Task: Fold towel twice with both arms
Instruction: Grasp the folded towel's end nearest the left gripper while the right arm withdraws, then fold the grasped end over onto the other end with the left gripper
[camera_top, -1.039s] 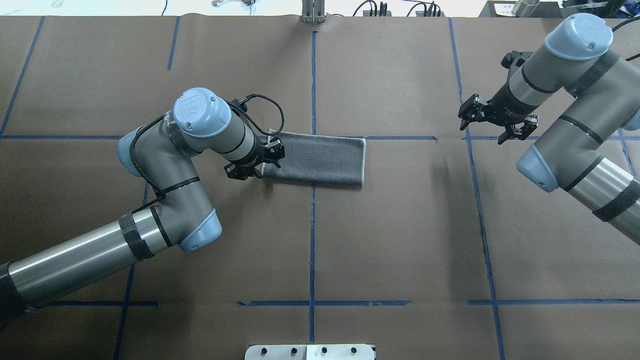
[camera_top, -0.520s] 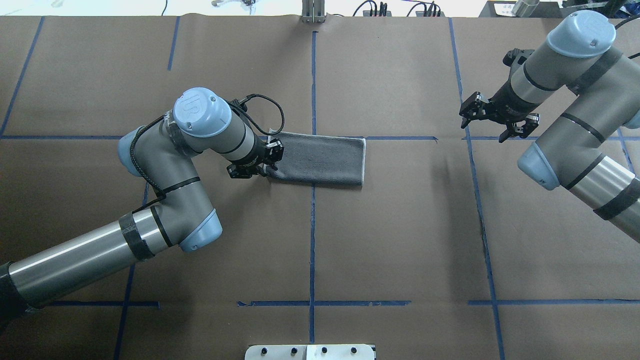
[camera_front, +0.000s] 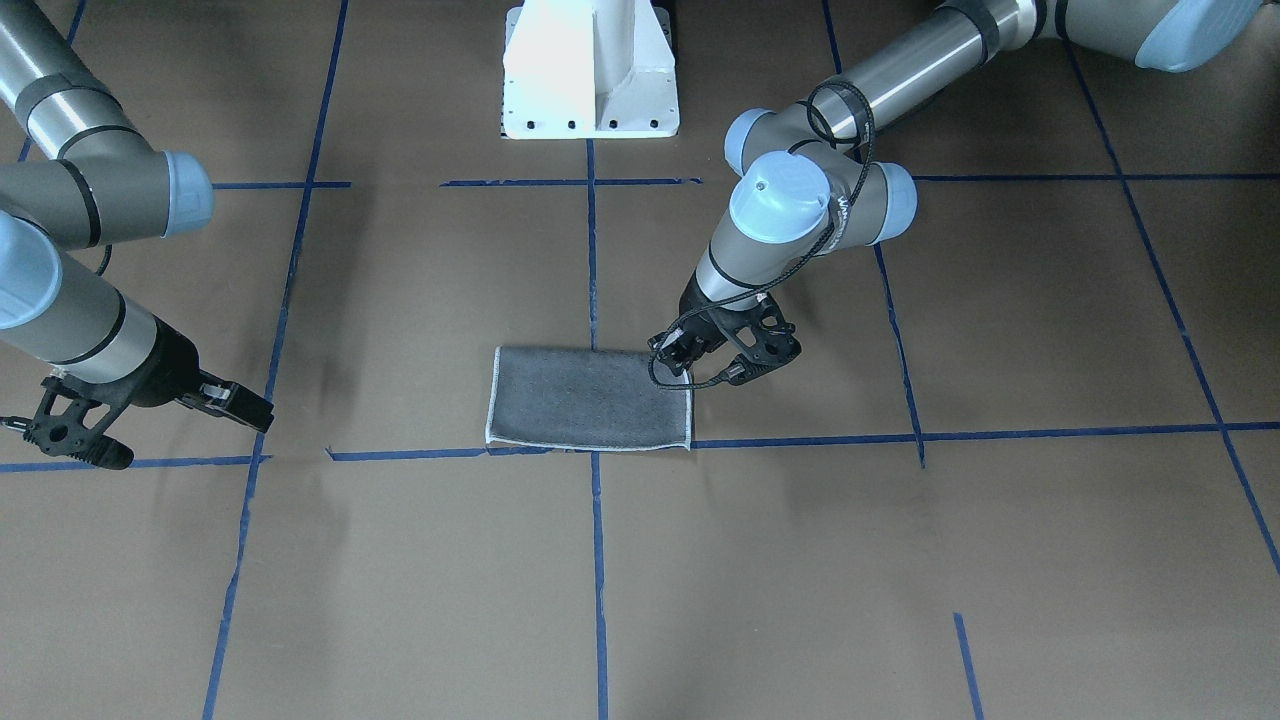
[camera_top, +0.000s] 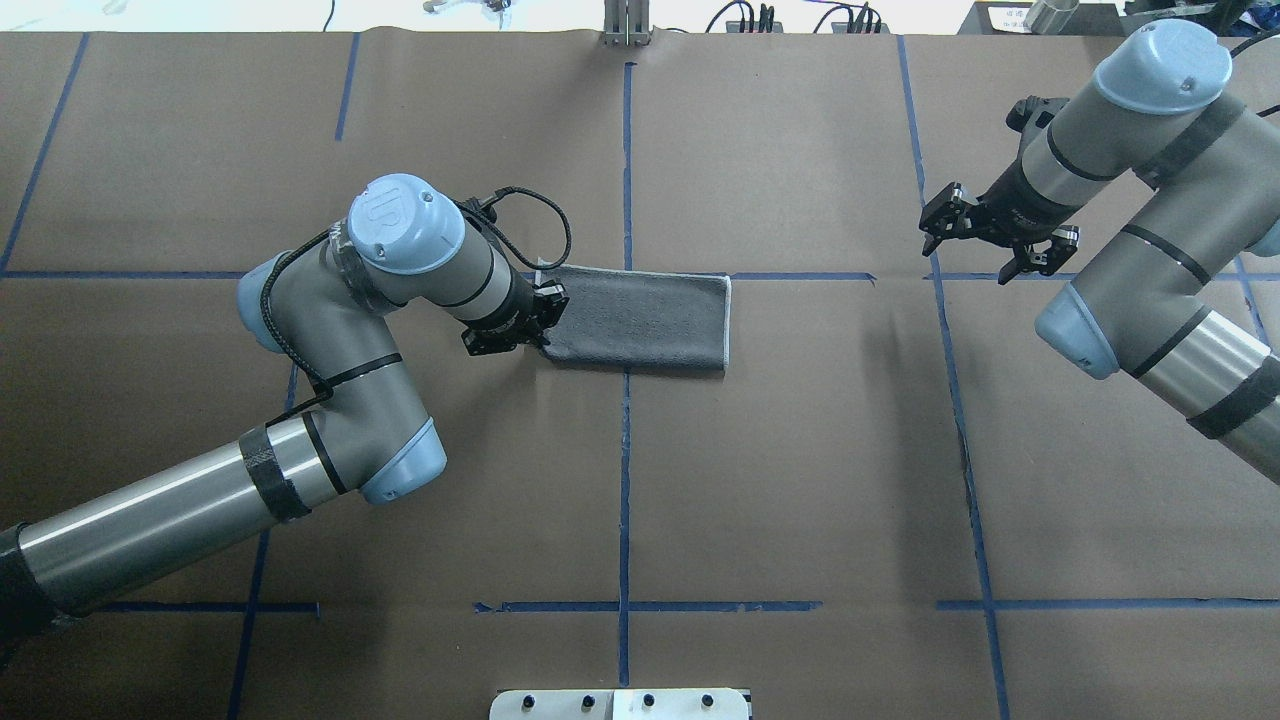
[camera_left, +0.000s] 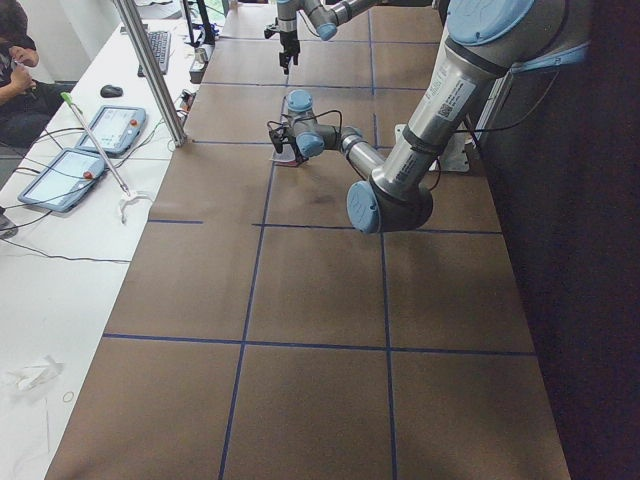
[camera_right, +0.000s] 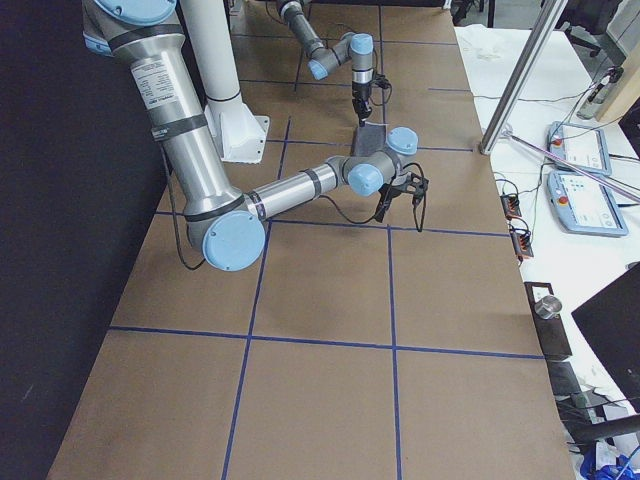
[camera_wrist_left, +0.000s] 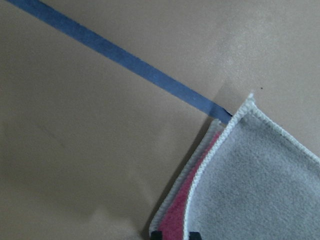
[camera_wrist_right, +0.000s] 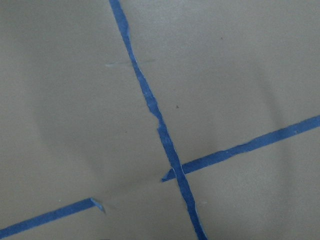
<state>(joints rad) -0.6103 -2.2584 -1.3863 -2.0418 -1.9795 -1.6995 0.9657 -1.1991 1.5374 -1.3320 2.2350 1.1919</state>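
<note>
The towel (camera_top: 640, 318) lies folded once in a long rectangle, grey face up with whitish edging, near the table's middle; it also shows in the front view (camera_front: 590, 398). My left gripper (camera_top: 527, 322) is at the towel's left end, low on the table, shut on the edge there (camera_front: 703, 362). In the left wrist view the grey top layer (camera_wrist_left: 260, 190) lifts off the pink inner face (camera_wrist_left: 175, 220), which sits between my fingertips (camera_wrist_left: 156, 234). My right gripper (camera_top: 985, 248) is open and empty, above bare table far to the right (camera_front: 160, 428).
Blue tape lines (camera_top: 624, 480) grid the brown table. The white pedestal base (camera_front: 590, 70) stands at the robot's side. A metal plate (camera_top: 620, 703) sits at the near edge. A desk with tablets (camera_left: 70, 160) lies beyond the far edge.
My left gripper's fingers have closed in on the towel's left end and its near-left corner has drawn inward. The right gripper has barely shifted.
</note>
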